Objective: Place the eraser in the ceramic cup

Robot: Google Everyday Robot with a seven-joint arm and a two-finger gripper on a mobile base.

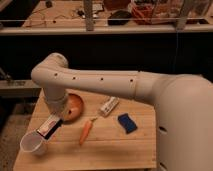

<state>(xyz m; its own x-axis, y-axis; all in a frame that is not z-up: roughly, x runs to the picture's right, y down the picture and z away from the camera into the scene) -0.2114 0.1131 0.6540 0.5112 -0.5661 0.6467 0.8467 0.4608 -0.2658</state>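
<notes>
Camera view: gripper point(54, 121) is hanging high at table's point(115, 150) front-left, to the right of ceramic cup point(33, 144), clamped tight on eraser point(48, 127). Eraser is tilting down w/ its lower end toward cup's rim. Orange bowl point(75, 106) is sitting behind arm; carrot point(86, 130), white bottle point(109, 106) & blue block point(127, 123) are lying to the right.

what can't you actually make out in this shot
- Hand, camera view: hidden under the arm's wrist above the eraser.
- Orange bowl: left part covered by the arm.
- Ceramic cup: inside too dim to read.
- White bottle: label too small.
</notes>
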